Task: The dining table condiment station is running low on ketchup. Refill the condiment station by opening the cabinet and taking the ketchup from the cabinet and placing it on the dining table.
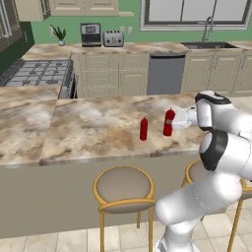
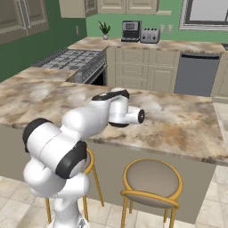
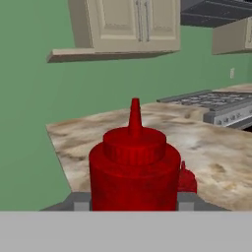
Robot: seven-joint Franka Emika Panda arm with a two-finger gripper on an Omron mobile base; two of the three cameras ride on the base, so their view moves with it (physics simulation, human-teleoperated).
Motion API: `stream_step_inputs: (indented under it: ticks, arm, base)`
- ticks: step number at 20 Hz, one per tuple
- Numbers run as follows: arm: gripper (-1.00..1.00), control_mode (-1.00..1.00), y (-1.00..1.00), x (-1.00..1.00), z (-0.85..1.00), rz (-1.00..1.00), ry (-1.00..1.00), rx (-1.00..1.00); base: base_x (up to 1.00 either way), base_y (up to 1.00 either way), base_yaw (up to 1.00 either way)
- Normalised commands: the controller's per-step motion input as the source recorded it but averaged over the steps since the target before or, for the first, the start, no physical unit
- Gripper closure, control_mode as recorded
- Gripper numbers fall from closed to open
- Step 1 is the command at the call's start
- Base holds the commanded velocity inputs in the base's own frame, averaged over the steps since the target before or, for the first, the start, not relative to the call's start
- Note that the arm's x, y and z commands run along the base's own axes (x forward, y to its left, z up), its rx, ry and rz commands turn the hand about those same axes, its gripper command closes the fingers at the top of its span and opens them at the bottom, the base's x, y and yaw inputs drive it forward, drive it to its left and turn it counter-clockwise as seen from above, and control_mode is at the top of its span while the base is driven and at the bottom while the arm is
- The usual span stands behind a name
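Ketchup [image 1: 169, 122] was in the robot's grasp, held upright over the dining table [image 1: 88, 128] near its front edge, toward the right end of the top. In the left base view the gripper [image 1: 173, 123] reached it from the right, and in the hand view the red bottle sat between the two finger tips [image 3: 80, 203], so the tool was pinching the bottle by its body. Whether the base of the bottle already touched the stone top, I could not tell; it looked very close to it or resting on it. A second red bottle [image 1: 143, 129] stood on the table just beside it, a little to the left and nearer the front edge.

As I judge it, the greater part of the task was finished: the bottle was out of the cabinet and had been carried to the table. What remained was to set it down firmly, release it, and draw the hand away without knocking over either bottle.
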Motion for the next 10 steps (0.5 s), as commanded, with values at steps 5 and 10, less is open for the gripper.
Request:
stream_step_inputs:
  ticks: [5, 10]
  arm:
    - [1.0, -1.0, -0.08, 0.32, -0.24, 0.0, -0.04, 0.0]
    - [1.0, -1.0, 0.0, 0.11, -0.4, 0.0, -0.03, 0.0]
  base:
    - [0.0, 0.0, 0.0]
    - [0.0, 0.0, 0.0]
